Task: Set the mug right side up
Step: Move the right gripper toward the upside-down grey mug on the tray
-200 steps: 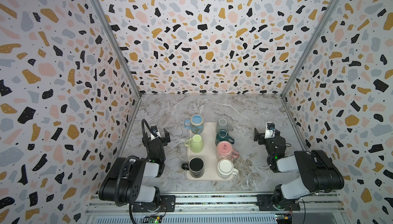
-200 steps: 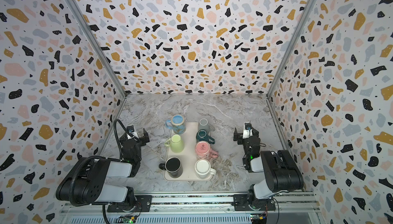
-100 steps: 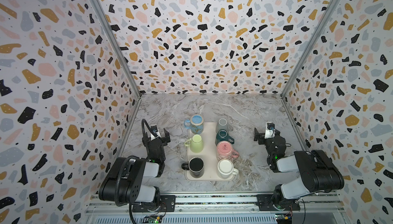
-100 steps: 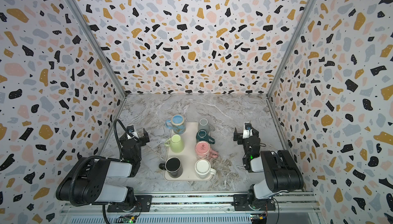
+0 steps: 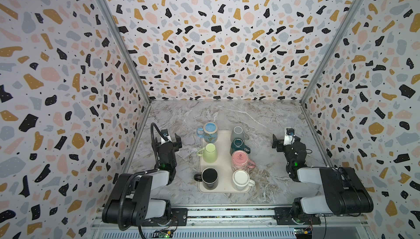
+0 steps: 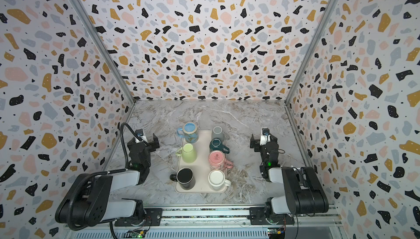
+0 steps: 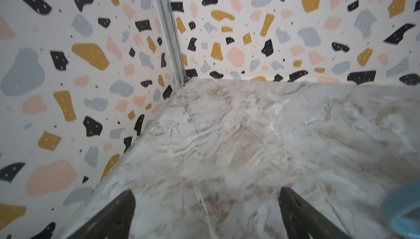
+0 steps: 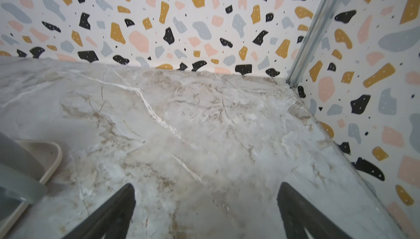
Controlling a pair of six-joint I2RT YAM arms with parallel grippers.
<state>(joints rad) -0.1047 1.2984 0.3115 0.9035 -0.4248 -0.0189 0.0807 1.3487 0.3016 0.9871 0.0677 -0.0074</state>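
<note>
Terrazzo-patterned walls (image 5: 204, 33) closed in a grey marble table (image 5: 261, 122) on three sides, and a cream tray (image 5: 224, 140) lay lengthwise at its middle. Seven mugs stood on the tray in two columns. The left column ran from a blue mug (image 5: 210, 132) at the tray's far left corner, through a pale green mug (image 5: 210, 153), to a black mug (image 5: 209, 177) at the near end. The right column held a grey mug (image 5: 238, 133) farthest back, then a dark teal mug (image 5: 237, 145) touching it, a pink mug (image 5: 240, 160), and a white mug (image 5: 241, 178) nearest. The pink mug was upside down, its stamped base facing up, and the teal one showed a ringed foot on top. For the others, flat round tops gave no sure answer. The left claw (image 5: 168, 141) hung over bare table to the left of the tray, level with the blue mug, with its fingers (image 7: 127, 203) spread wide and nothing between them. The right claw (image 5: 285, 141) hung to the right of the tray, level with the grey mug, with its fingers (image 8: 284, 192) equally far apart and empty. Neither claw touched the tray or any mug. In the right wrist view a tray corner (image 8: 54, 156) showed beside a blurred grey shape.
</note>
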